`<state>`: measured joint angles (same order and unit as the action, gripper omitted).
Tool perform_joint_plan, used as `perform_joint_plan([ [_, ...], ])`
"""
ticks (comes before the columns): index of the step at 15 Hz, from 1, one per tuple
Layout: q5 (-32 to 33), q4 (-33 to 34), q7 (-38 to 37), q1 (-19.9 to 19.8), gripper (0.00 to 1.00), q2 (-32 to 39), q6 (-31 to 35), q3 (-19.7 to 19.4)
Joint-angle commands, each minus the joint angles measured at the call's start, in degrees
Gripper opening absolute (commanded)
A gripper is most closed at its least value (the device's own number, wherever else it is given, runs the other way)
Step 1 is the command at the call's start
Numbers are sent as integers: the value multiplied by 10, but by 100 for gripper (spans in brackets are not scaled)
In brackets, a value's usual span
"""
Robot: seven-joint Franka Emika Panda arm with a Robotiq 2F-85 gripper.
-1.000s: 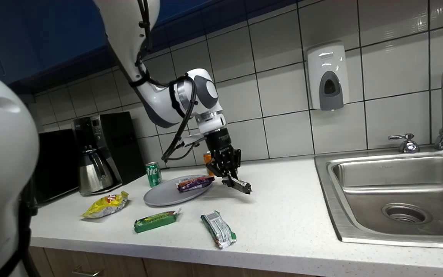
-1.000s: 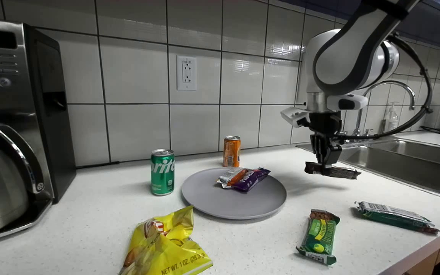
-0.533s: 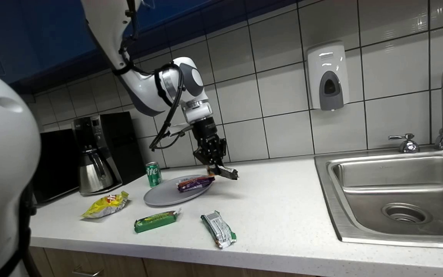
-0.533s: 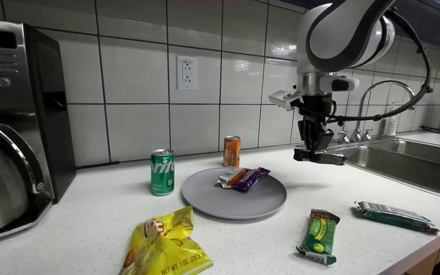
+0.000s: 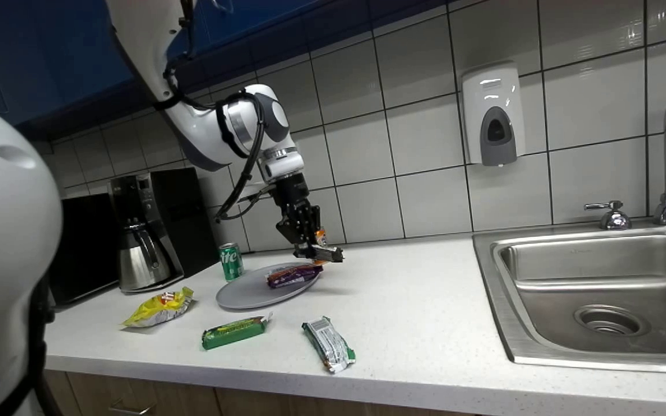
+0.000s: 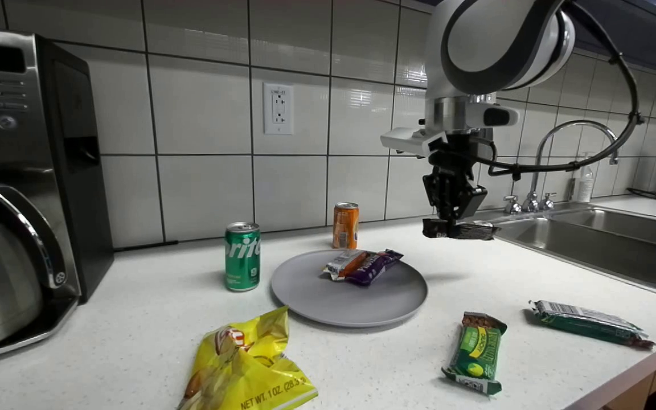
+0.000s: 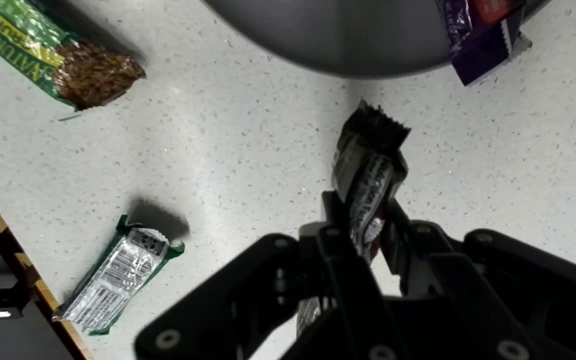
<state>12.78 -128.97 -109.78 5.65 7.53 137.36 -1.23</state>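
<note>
One dark-wrapped bar point(image 7: 369, 182) hangs above the counter point(image 6: 134, 353), beside the edge of the gray plate point(image 6: 305, 293) that faces the sink point(image 5: 593, 271). The gripper point(image 7: 366, 210) pinches it partway along its length, the fingers only a narrow gap apart, with both ends of the bar sticking out. On the plate, an orange-and-silver bar point(image 6: 345, 263) and a purple bar point(image 6: 372, 269) lie against each other, the purple one reaching the rim. Toward the counter's front edge rest a green bar point(image 6: 479, 353) and a silver-backed bar point(image 6: 593, 323), its barcode up, close to that edge. An orange can point(image 6: 345, 226) stands upright between the plate and the counter's back edge; a green can point(image 6: 242, 257), also upright, stands between the plate and the coffee maker point(image 6: 72, 176). A yellow chip bag point(image 6: 248, 367) lies between the coffee maker and the green bar.
</note>
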Motion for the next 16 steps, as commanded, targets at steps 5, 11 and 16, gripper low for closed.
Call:
perform_joint_plan([
  [5, -9, 28, 117, 4, 5, 16, -15, 22],
  [11, -8, 42, 214, 13, 5, 50, -1, 31],
  [16, 0, 64, 274, 31, 5, 75, 1, 32],
])
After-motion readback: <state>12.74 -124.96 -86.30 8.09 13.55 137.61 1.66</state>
